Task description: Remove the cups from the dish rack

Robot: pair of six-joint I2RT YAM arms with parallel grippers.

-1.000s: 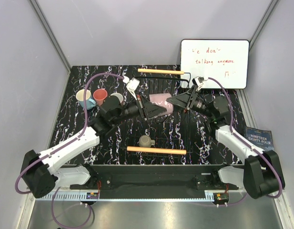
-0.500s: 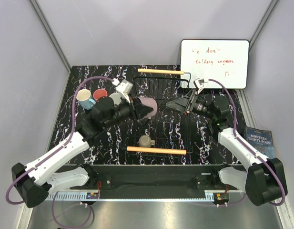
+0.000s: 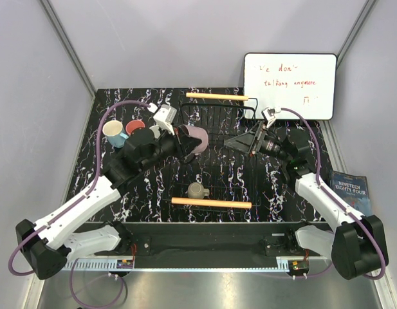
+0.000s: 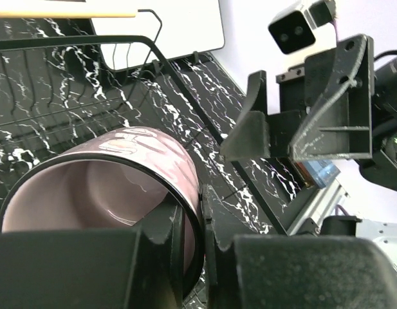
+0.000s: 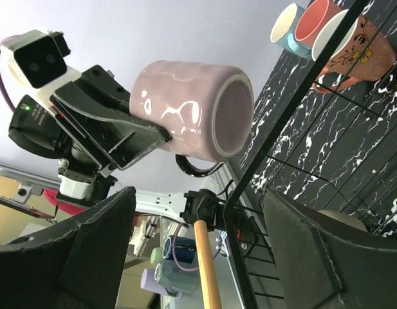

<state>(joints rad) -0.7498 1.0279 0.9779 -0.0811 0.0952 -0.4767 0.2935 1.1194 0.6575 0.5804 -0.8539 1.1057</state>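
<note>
Five cups accounted for. Mauve mug (image 3: 199, 138) clamped at the rim by the left end effector (image 3: 187, 143), one finger inside the mouth, one outside. Carried on its side in the air, over the left part of the dish rack (image 3: 214, 114), clear of the wires. Glossy pale interior visible from the left wrist.

Right end effector (image 3: 235, 141) spread wide, gripping nothing. Hovering over the right half of the rack, pointed toward the mug, near it but not touching.

Olive-grey cup (image 3: 197, 190) sitting in the rack, just behind the near wooden handle (image 3: 211, 203). Far wooden handle (image 3: 216, 96) at the opposite end.

Three cups out on the worktop (image 3: 95, 174) left of the rack, bunched close:
- light blue cup (image 3: 114, 133)
- terracotta cup (image 3: 135, 126)
- pink cup (image 5: 356, 45) with a flower print, mostly hidden behind the left arm from the top camera

Whiteboard (image 3: 289, 85) with red handwriting propped at the back right. Book (image 3: 349, 187) lying off the worktop's right edge.
</note>
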